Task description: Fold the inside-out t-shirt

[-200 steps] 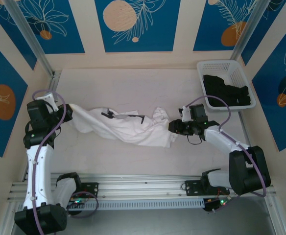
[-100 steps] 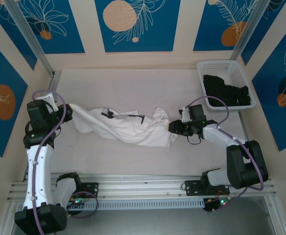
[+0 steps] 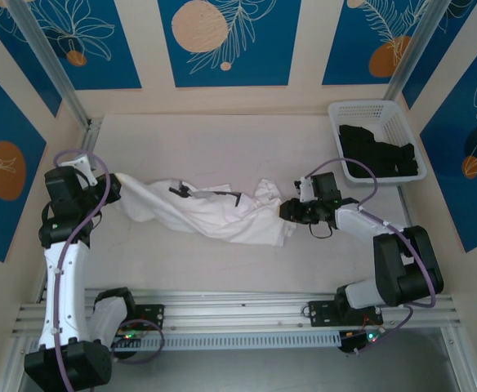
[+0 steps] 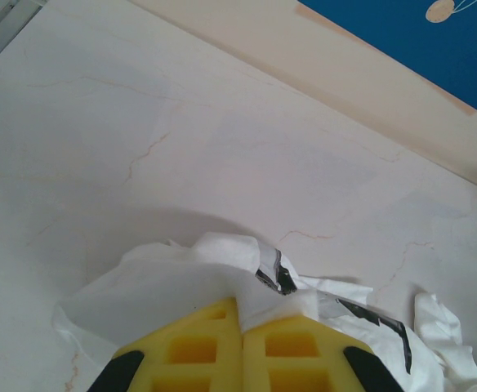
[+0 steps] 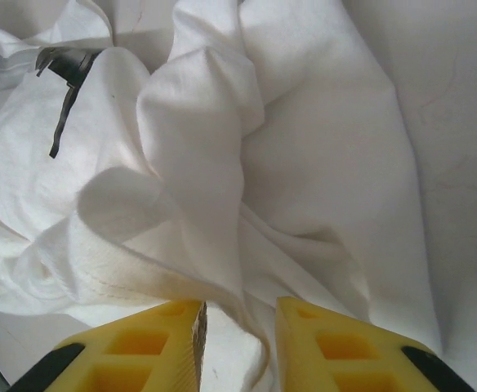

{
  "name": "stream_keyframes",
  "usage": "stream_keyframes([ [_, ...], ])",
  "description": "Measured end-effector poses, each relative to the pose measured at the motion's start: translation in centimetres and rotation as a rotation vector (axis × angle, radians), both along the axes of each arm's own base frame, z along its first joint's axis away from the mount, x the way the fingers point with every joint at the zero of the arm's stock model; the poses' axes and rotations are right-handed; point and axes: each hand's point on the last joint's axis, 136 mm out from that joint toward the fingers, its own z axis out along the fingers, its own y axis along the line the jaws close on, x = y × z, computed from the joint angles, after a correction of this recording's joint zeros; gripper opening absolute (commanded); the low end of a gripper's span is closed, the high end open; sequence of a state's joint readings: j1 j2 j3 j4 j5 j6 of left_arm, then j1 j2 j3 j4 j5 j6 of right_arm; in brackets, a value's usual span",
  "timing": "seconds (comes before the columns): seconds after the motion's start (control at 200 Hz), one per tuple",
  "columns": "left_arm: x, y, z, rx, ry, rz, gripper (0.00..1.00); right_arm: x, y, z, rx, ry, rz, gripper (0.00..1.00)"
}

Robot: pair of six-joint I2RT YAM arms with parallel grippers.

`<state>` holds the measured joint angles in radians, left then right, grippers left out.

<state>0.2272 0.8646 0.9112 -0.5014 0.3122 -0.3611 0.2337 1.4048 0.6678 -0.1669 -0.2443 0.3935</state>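
Since a second ago our right arm has drawn its elbow in leftward, while the right gripper (image 3: 288, 212) stays at the right end of the inside-out t-shirt (image 3: 210, 214), which lies bunched in a twisted band across the middle of the table (image 3: 222, 139). Its fingers (image 5: 169, 335) stand slightly apart with a ridge of cloth between them, seemingly not yet pinched. Our left gripper (image 3: 110, 184) is clamped on the shirt's left end. We judge we are securing both ends to spread it; next we close on that ridge and draw the cloth taut.
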Motion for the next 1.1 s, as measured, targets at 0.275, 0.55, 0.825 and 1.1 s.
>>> stream_keyframes([
  [0.275,0.0,0.0,0.0,-0.001,0.000,-0.002,0.00,0.2,0.2,0.3,0.010,-0.018,0.014,0.00],
  [0.55,0.0,-0.2,0.0,-0.020,0.002,-0.001,0.00,-0.2,0.5,5.6,0.075,-0.153,0.018,0.00],
  [0.825,-0.8,-1.1,10.4,-0.076,-0.173,-0.011,0.00,0.1,-1.0,23.3,0.186,-0.499,-0.008,0.00],
  [1.1,-13.9,-0.9,31.1,0.195,-0.728,0.139,0.00,-11.7,-5.7,44.6,0.118,-1.111,-0.111,0.00],
])
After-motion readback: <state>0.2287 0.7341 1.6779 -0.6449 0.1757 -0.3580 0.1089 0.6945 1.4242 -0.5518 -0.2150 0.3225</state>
